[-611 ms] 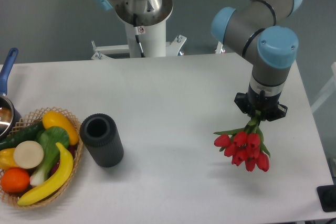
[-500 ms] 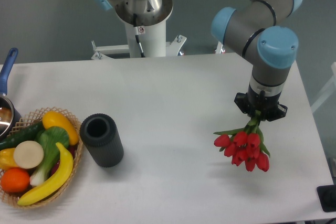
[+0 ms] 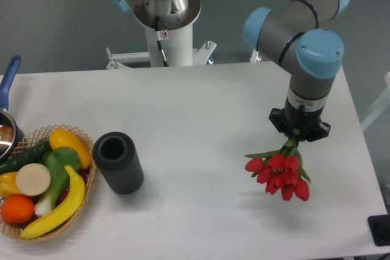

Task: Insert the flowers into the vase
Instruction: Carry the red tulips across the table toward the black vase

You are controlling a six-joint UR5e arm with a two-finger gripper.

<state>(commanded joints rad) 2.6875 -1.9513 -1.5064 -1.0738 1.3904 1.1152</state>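
- my pincer (image 3: pixel 297 140) is closed on the green stems of the flowers (image 3: pixel 278 170), and the red buds hang below it, tilted down and a little towards the camera.
- the bunch looks lifted clear of the white surface (image 3: pixel 201 120); a faint shadow lies under the buds, so i judge the pick-up done.
- the vase (image 3: pixel 117 162) stands on the left part of the surface, well apart from the bunch, its round mouth open and dark with nothing in it.
- what is left, as i judge it: carry the bunch across to the vase, turn it so the stems point down, and lower the stems into the mouth. as i hold it now, the buds are the low end, so the bunch would go in the wrong way round.
- just beside the vase on its left sits a wicker basket (image 3: pixel 83 196) with a banana (image 3: pixel 58 208), an orange (image 3: pixel 16 208) and a leafy green vegetable (image 3: pixel 58 168) among other produce; a blue-handled pot (image 3: pixel 7 92) is cut off at the left edge.
- my fingertips are hidden under the wrist and among the leaves, so i cannot see where on the stems they bite or how long the stem ends are.
- the inside of the vase is too dark to show its depth.
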